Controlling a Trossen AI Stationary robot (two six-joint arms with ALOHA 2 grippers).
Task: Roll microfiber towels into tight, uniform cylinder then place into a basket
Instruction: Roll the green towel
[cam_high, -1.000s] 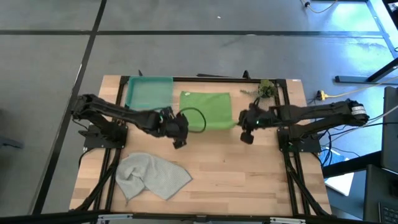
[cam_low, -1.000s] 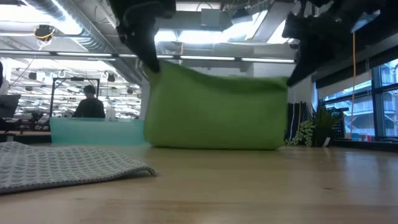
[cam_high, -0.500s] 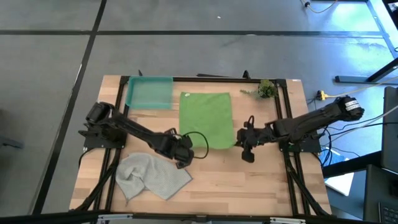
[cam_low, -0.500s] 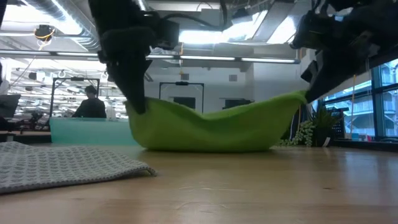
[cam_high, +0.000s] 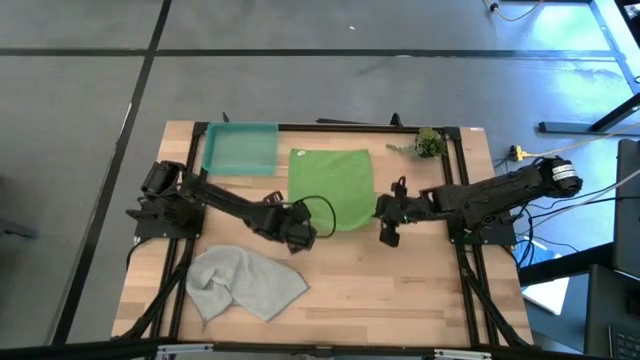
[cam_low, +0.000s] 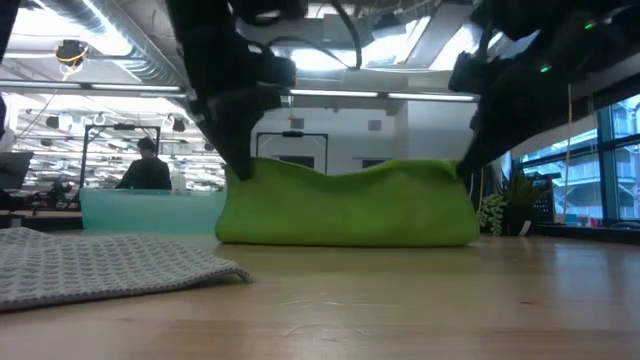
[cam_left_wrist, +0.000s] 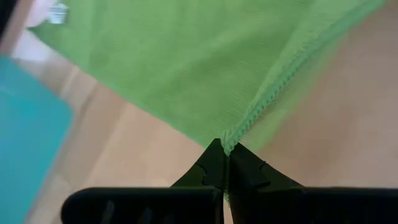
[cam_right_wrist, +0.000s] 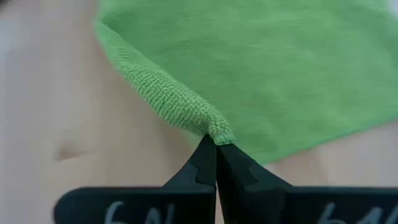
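Green towel lies on the bench near the back edge, about mid-width, its far end flat on the wood, its near edge lifted off the surface. In the low view that near edge stands up as a low wall of cloth, sagging slightly in the middle between two raised corners.

Left gripper sits at the towel's near-left corner. Left wrist view shows the fingers pressed tight together with the hemmed corner pinched between the tips; cloth spreads away beyond them.

Right gripper is at the near-right corner. Right wrist view shows its fingers likewise closed flat against each other, a folded nub of the green corner caught at the tips.

Both arms reach in from the bench's side edges toward the middle, meeting the towel from opposite sides.

Basket sits in the back-left corner of the bench, just beside the green towel's left edge, not touching it as far as the high view shows.

Grey towel lies crumpled near the front-left corner, well apart from both grippers.

A small plant sprig rests near the back-right corner.
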